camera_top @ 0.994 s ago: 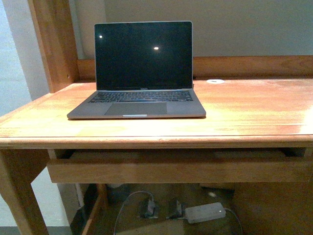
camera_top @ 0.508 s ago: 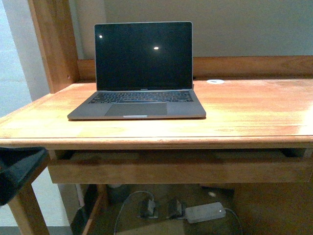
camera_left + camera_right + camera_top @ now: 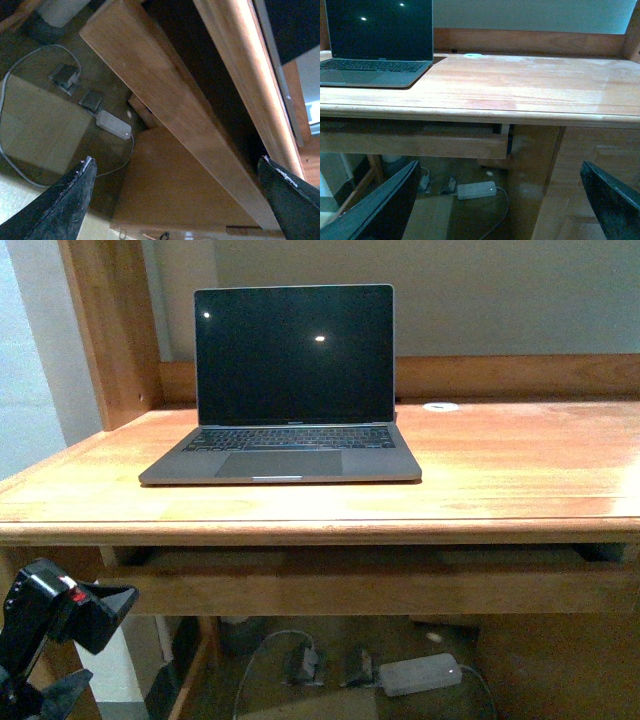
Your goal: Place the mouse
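Note:
The mouse is out of view in every frame. My left gripper (image 3: 105,635) shows at the lower left of the front view, below the wooden desk's (image 3: 500,470) front edge, open and holding nothing. In the left wrist view the left gripper (image 3: 175,200) has its dark fingers (image 3: 65,205) spread wide, looking at the underside of the desk and its pull-out shelf (image 3: 165,100). The right gripper (image 3: 495,200) is open too, empty, low in front of the desk's right half (image 3: 530,85).
An open laptop (image 3: 290,390) with a dark screen stands on the desk's left half. A small white disc (image 3: 440,406) lies by the back rail. A shallow shelf (image 3: 370,585) hangs under the desktop. A white adapter with cables (image 3: 420,673) lies on the floor.
The left arm has come into the front view at the lower left. Half a second ago it was a dark shape at the left edge; now its open fingers show lower down.

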Available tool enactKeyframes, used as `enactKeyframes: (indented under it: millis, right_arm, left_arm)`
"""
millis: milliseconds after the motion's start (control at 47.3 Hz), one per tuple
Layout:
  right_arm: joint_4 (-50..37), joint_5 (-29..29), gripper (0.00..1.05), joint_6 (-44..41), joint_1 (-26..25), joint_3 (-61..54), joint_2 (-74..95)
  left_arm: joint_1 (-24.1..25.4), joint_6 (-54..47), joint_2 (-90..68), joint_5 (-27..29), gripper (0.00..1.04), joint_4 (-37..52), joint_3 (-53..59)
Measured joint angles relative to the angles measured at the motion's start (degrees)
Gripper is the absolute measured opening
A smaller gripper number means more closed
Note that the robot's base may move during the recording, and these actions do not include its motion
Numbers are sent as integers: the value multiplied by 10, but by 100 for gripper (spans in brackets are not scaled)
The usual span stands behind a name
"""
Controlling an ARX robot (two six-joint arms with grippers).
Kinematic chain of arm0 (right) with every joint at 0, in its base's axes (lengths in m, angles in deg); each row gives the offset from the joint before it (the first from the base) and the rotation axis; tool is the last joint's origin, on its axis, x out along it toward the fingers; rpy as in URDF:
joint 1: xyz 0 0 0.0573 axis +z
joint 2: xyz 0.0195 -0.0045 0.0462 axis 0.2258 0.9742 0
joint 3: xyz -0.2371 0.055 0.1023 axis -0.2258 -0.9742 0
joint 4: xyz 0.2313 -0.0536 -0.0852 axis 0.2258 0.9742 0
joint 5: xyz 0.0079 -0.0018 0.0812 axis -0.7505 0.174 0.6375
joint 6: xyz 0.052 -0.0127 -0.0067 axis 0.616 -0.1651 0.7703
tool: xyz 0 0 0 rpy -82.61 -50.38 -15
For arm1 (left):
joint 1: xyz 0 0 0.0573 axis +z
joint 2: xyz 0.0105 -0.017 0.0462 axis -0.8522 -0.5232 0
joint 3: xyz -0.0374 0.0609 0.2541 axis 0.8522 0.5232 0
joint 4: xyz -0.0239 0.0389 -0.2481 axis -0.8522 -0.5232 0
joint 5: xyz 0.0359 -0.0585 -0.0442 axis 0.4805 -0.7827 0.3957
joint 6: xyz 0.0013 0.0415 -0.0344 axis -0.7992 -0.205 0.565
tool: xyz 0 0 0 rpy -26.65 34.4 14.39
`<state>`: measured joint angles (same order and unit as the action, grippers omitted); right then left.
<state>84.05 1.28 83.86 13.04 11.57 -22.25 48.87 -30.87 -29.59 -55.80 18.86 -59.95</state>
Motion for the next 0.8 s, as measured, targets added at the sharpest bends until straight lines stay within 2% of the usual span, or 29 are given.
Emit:
enactKeyframes:
  millis: [190, 402, 529, 804]
  right_arm:
    - [0, 0, 98, 0, 0, 0, 0]
    - [0, 0, 98, 0, 0, 0, 0]
    - [0, 0, 98, 0, 0, 0, 0]
    - [0, 0, 98, 0, 0, 0, 0]
  left_arm:
    - [5, 40, -73, 2, 98, 38, -47]
    - [-14, 103, -141, 6, 98, 30, -135]
    - [-21, 137, -179, 13, 98, -7, -189]
    - [-20, 154, -190, 15, 98, -8, -189]
